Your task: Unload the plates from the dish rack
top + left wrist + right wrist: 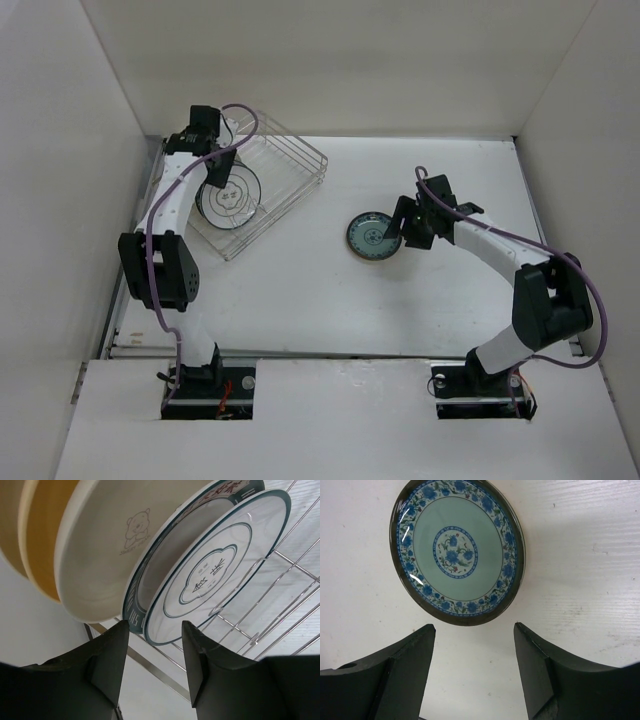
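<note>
The silver wire dish rack [296,158] sits at the table's back left and holds several plates on edge. In the left wrist view I see a white plate with a dark rim [220,565] in front, a second patterned-rim plate [131,611] behind it, then a cream plate [100,555] and a tan plate [40,535]. My left gripper [154,630] is open, its fingertips just short of the front plates' lower edges. A small teal patterned plate [455,550] lies flat on the table [372,236]. My right gripper [474,627] is open and empty just beside it.
White walls enclose the table on three sides; the rack stands close to the left wall [60,200]. The rack's wire base [295,575] stretches right of the plates. Bare white tabletop [300,290] lies between the rack and the teal plate.
</note>
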Robot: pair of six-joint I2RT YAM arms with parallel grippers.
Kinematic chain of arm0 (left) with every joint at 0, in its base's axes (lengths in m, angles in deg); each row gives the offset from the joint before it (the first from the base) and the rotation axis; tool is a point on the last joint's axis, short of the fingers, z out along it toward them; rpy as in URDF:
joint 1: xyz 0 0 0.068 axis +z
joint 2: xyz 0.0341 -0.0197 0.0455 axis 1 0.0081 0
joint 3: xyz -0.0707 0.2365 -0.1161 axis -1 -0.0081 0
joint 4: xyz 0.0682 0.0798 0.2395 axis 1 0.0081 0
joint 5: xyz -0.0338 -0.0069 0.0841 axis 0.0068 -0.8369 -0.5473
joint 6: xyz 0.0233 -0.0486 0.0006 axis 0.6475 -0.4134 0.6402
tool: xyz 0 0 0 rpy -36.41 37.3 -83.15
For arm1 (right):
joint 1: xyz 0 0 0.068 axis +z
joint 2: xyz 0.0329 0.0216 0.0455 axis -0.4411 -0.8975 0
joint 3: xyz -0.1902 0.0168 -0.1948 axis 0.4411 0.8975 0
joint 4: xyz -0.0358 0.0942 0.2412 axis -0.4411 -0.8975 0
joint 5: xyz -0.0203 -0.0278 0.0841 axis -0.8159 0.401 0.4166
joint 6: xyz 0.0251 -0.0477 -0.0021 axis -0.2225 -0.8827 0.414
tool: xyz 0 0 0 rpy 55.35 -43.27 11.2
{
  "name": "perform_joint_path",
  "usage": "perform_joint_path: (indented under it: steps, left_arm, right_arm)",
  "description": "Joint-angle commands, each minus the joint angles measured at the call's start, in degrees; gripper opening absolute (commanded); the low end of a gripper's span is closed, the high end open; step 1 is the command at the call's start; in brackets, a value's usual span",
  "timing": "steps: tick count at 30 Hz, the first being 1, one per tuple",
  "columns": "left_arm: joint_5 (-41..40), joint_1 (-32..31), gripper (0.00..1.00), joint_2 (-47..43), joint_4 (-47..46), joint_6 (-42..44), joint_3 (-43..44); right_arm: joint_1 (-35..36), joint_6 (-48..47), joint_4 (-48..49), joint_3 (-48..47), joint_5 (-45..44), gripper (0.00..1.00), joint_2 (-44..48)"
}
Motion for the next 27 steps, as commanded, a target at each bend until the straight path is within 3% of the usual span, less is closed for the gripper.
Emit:
perform_joint_path:
  steps: [1,14,17,18,19,27]
  left_arm:
    - [1.6,1.1,0.43,0.5,1.1,-1.4,2.0]
    - [9.5,2.2,0.34,5.6,3.0,-2.7,3.9]
    - [10.7,2.2,0.20,7.3,6.1,-3.2,6.7]
    - [10.7,2.8,0.06,7.3,6.6,-3.2,6.7]
    - [10.7,2.8,0.00,7.3,7.3,-3.9,7.5]
    - [16.1,2.8,0.00,2.9,13.3,-2.8,14.4]
  right_arm:
    - [0.5,-0.8,2.4,-0.7,1.0,0.70,1.1]
    - [0.5,-0.8,2.4,-0.1,1.5,0.70,3.5]
    - [0.5,-0.8,2.4,0.5,1.5,0.70,4.5]
    - [0.5,-0.8,2.4,0.5,1.5,0.70,4.5]
    - [0.5,-0.8,1.9,0.5,1.5,0.70,5.1]
    - [0.5,-0.8,2.4,0.5,2.1,0.70,6.1]
